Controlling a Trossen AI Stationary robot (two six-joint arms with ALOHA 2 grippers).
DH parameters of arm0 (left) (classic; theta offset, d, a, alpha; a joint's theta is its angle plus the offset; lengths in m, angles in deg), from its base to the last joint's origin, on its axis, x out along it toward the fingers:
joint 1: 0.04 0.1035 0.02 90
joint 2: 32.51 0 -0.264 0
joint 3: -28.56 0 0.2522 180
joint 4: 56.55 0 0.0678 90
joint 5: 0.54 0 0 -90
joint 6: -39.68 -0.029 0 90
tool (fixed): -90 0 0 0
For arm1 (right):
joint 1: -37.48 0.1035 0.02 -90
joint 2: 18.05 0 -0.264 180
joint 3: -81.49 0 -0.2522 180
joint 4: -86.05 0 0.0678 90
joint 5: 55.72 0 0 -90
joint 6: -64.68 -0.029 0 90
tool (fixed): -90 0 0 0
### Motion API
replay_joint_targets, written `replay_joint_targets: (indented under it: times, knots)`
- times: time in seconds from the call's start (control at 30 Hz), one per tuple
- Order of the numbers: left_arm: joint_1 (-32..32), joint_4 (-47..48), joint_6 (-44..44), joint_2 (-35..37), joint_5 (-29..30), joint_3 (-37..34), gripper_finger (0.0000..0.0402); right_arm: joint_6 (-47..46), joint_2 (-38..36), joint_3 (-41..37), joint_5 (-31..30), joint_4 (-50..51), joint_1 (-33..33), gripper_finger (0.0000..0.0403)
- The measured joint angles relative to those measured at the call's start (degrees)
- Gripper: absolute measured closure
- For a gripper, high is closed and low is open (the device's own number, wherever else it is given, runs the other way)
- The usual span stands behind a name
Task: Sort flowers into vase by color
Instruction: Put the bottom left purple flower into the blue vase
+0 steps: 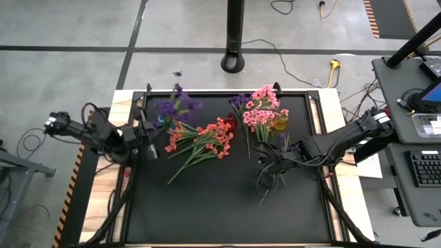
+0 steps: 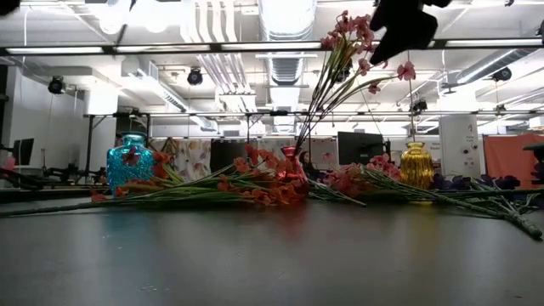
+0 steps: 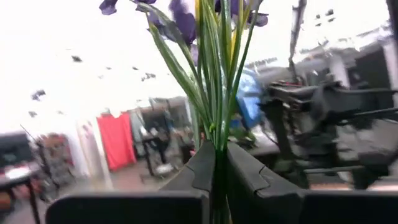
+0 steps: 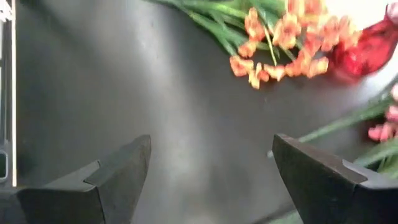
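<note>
The left gripper (image 3: 219,180) pinches a purple flower spray (image 1: 176,105) by its stems at upper left of the high view, above the blue vase (image 2: 129,161). Keep stems vertical while lowering. The right gripper (image 4: 211,174) gapes wide, empty, near centre-right.

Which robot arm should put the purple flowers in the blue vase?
Probably the left. Its gripper is shut on the purple flowers, near the blue vase. The right gripper is open and empty above the dark table.
</note>
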Motion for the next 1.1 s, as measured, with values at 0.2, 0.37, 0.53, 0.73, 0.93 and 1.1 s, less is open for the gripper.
replay_joint_targets:
  times: [0.2,0.37,0.53,0.73,0.93,1.1]
  knots:
    - [13.8,-18.0,-6.9,4.2,-3.7,-13.2,0.0398,4.3,0.7,0.0,-0.6,-6.1,-0.1,0.0076]
    - [26.3,-24.2,-1.0,5.6,-7.7,-20.2,0.0398,6.4,1.1,0.0,-1.5,-9.1,-0.3,0.0076]
    - [35.5,-24.1,9.4,5.0,-7.8,-21.5,0.0398,7.5,1.6,0.0,-2.2,-10.1,-0.3,0.0076]
    - [41.8,-24.2,12.4,3.7,-9.5,-21.0,0.0398,7.6,2.4,-0.1,-3.0,-9.8,-0.3,0.0076]
    - [42.7,-24.5,12.3,2.8,-13.4,-21.0,0.0398,7.6,3.4,-0.1,-3.0,-9.9,-0.3,0.0076]
    - [42.8,-24.7,11.3,2.8,-13.8,-21.0,0.0398,7.5,3.4,-0.1,-3.0,-9.9,-0.3,0.0076]
